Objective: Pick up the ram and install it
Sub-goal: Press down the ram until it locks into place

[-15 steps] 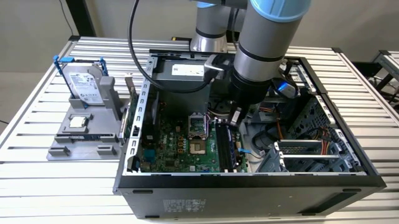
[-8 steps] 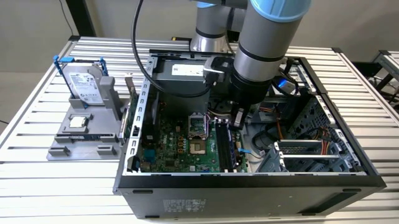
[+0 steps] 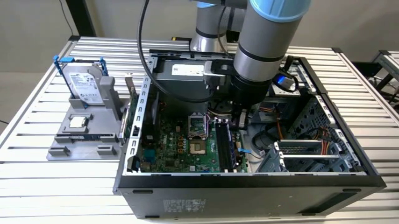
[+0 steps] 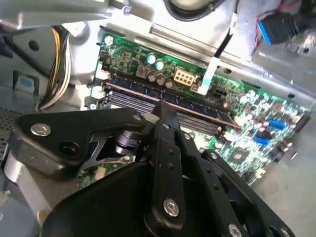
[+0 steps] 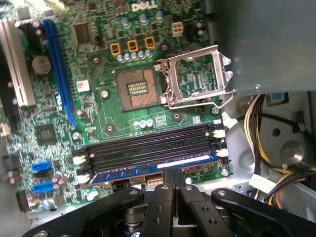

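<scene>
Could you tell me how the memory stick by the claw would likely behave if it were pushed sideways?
The memory stick is a thin, long board standing on edge on the motherboard, so side load would probably bend or crack it. Being so slim, it is likely light.

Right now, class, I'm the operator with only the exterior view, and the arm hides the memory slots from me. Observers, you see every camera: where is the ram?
Observer: In the first wrist view the ram stands in the outermost of the four memory slots, and the claw is right at its top edge.
Operator: And the other slots?
Observer: The three black slots beside it hold nothing.
</scene>
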Robot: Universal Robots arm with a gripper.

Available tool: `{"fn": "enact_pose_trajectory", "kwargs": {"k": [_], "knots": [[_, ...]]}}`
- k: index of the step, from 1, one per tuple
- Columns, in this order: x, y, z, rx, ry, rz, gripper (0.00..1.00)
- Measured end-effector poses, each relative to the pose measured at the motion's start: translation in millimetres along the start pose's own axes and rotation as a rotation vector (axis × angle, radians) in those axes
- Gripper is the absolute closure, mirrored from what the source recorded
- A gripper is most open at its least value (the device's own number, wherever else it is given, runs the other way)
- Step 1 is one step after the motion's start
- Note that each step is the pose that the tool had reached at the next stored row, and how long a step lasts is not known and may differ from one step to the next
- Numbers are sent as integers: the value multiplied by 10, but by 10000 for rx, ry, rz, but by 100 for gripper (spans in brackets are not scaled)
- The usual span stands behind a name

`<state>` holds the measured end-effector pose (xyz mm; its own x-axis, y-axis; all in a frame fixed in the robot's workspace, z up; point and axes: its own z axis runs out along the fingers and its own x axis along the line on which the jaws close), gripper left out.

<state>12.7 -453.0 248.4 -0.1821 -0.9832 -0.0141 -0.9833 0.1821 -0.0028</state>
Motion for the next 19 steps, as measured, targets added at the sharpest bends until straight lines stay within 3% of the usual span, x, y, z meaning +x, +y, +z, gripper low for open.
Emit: {"fn": "enact_pose_trajectory", "kwargs": {"k": [9, 14, 19], "knots": [[1, 0, 5, 72, -18, -1454, 100], [4, 2, 17, 99, -26, -1842, 100], [5, 2, 23, 99, -24, -1867, 100]]}}
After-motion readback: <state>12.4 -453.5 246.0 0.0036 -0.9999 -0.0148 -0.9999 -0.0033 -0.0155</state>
